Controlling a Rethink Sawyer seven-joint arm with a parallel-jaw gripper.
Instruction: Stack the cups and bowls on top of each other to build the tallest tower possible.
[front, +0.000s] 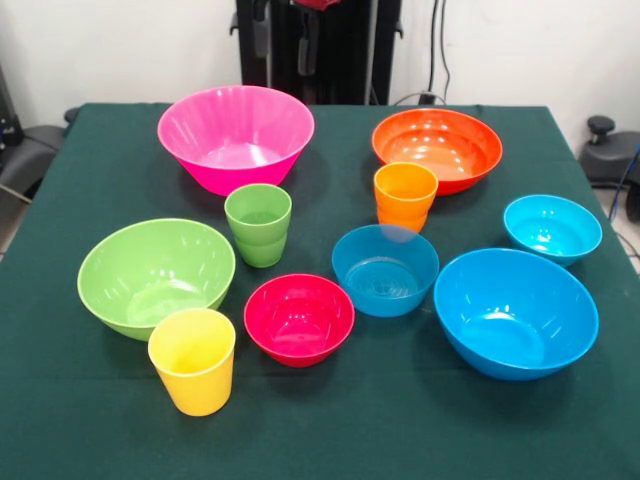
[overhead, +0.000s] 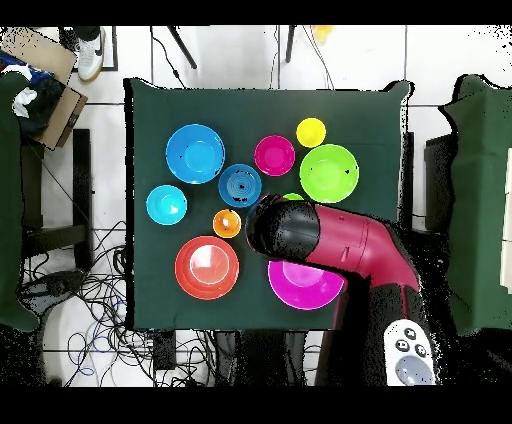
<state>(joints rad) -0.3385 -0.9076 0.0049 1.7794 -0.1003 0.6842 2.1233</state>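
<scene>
All cups and bowls stand apart and upright on the green table. At the back are the large pink bowl (front: 235, 135) and the orange bowl (front: 437, 148). The green cup (front: 258, 224) and orange cup (front: 405, 195) stand mid-table. The yellow cup (front: 192, 360) is nearest, beside the light green bowl (front: 156, 275). The red bowl (front: 299, 317), a mid-size blue bowl (front: 385, 268), a large blue bowl (front: 515, 310) and a small cyan bowl (front: 552, 227) fill the front and right. From overhead, the gripper (overhead: 275, 228) hangs high on the arm's black end, covering most of the green cup and part of the pink bowl (overhead: 305, 285).
The red arm (overhead: 350, 250) reaches in over the table's base side. The dark green tablecloth (front: 80, 420) covers the whole table. Cables lie on the floor (overhead: 90, 290) beside the table, and green-covered tables (overhead: 20, 200) stand at both sides.
</scene>
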